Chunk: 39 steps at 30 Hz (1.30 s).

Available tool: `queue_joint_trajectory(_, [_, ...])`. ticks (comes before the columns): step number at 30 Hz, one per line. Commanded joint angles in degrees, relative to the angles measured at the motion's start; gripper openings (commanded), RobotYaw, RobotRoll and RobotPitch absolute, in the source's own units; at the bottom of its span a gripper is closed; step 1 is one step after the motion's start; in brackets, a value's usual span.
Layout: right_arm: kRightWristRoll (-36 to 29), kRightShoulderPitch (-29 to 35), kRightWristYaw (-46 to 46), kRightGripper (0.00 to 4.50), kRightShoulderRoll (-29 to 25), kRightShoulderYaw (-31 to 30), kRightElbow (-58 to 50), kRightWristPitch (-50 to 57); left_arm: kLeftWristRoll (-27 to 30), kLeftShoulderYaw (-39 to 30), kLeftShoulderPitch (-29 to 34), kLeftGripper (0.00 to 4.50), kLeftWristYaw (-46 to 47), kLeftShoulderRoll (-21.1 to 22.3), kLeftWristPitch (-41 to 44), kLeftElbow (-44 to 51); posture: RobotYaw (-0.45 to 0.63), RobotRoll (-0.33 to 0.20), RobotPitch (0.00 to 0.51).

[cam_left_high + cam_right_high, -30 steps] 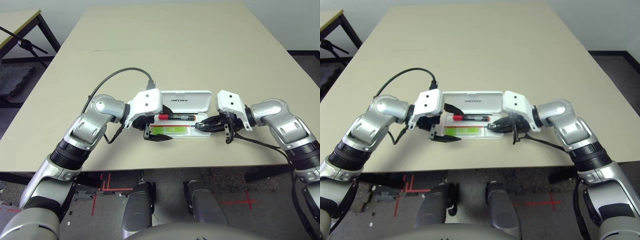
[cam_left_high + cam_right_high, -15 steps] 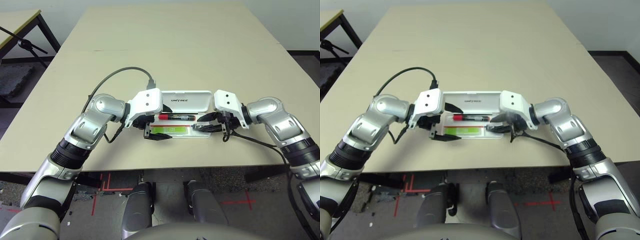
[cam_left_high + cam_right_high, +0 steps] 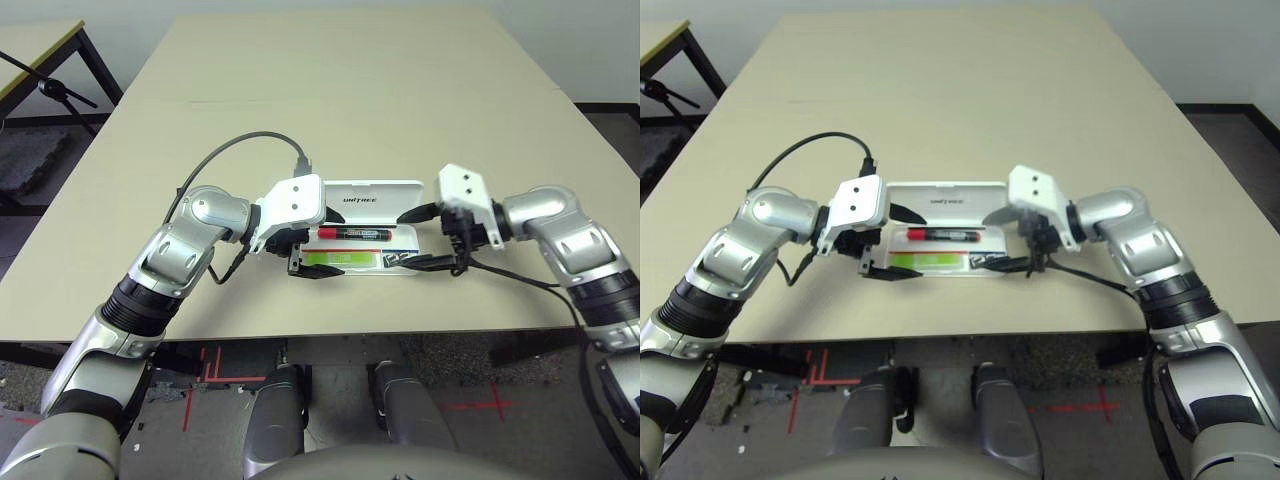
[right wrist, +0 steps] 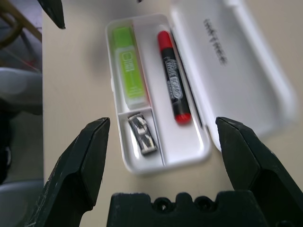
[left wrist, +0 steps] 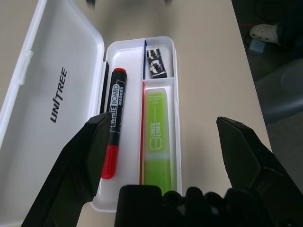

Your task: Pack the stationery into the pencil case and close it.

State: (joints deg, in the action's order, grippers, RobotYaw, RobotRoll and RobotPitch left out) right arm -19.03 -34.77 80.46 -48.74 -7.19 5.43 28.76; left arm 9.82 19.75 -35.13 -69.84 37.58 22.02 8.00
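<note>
The white pencil case (image 3: 405, 274) lies open near the table's front edge, its lid (image 3: 372, 195) flat behind the tray. In the tray lie the red marker (image 3: 352, 234), the lime-green highlighter (image 3: 340, 259) and, in the small end compartment, the tiny silver-and-black metal piece (image 3: 398, 258). My left gripper (image 3: 316, 252) is open over the tray's left end, with the marker (image 5: 112, 146) and highlighter (image 5: 156, 137) between its fingers. My right gripper (image 3: 421, 240) stands open just off the tray's right end, above the metal piece (image 4: 142, 135), holding nothing.
A black cable (image 3: 235, 150) loops from my left wrist over the table. The table's front edge (image 3: 330, 335) runs just below the case. Another table with a black stand (image 3: 45, 85) sits at the far left. Bare tabletop stretches behind the case.
My right gripper has opened and drawn back a little to the right. The metal piece now lies loose in the end compartment. The left arm has barely moved.
</note>
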Motion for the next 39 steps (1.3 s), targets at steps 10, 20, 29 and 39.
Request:
queue_joint_trajectory(10, [-10.0, 8.6, 3.6, 4.45, -10.6, 9.7, -7.2, 10.3, -0.1, -0.3, 1.1, 4.5, -0.6, 1.7, -0.3, -0.3, -0.08, 0.0, 0.111])
queue_joint_trajectory(20, [-9.9, 9.5, 1.3, 4.5, -10.3, 9.4, -7.6, 9.7, -1.3, -1.2, 1.1, 2.75, -2.2, 6.2, 1.3, -4.0, -0.08, 0.0, 0.112])
queue_joint_trajectory(29, [-9.6, 9.4, 0.7, 4.5, -10.1, 8.8, -7.1, 8.7, -9.3, -3.5, -2.8, 0.02, 7.1, 7.4, -1.8, -20.2, -0.08, 0.0, 0.112])
queue_joint_trajectory(39, [-8.8, 9.3, 0.4, 4.5, -10.2, 8.3, -6.7, 7.6, -13.2, -6.6, -9.2, 0.02, 21.5, -2.6, -5.1, -35.1, -0.09, 0.0, 0.108])
